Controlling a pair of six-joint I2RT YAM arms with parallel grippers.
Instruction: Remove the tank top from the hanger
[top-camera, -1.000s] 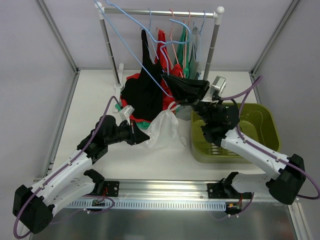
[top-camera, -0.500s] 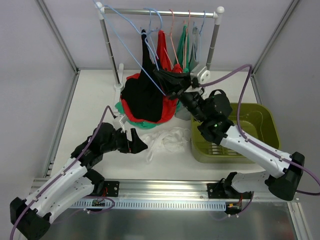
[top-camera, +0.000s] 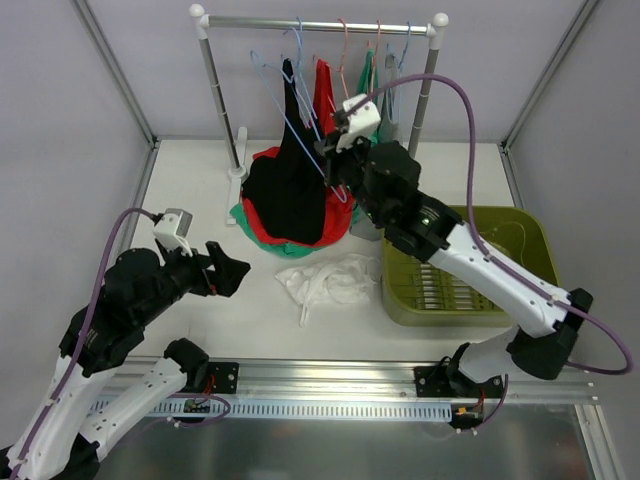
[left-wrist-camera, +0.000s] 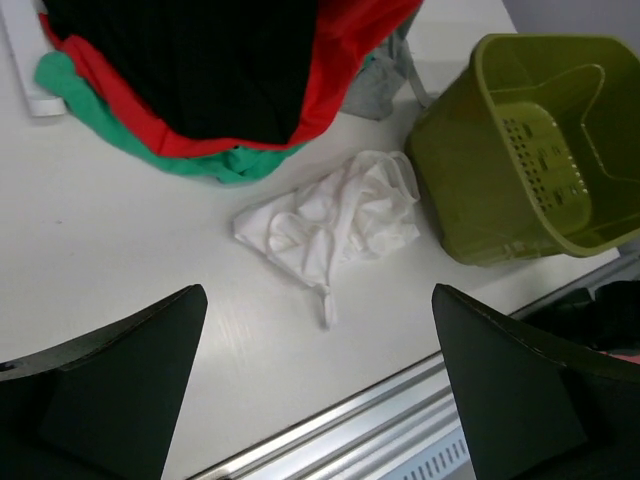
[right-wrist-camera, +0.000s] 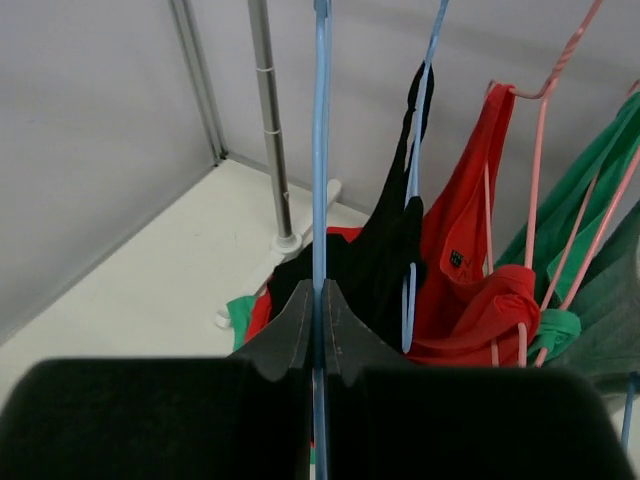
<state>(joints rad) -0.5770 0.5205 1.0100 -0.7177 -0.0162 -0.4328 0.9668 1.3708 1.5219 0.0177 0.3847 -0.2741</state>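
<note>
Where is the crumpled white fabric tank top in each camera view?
Top external: the crumpled white fabric tank top lies mid-table, just left of the olive-green plastic basket.
Left wrist: the tank top is near centre, left of the basket.
Right wrist: not in it.
Shared landmark: the black hanging garment, seen in all three views.

You have bare surface (top-camera: 190, 180) left of the tank top (top-camera: 325, 282); the bin (top-camera: 440, 310) and hanging clothes (top-camera: 285, 195) crowd it.
</note>
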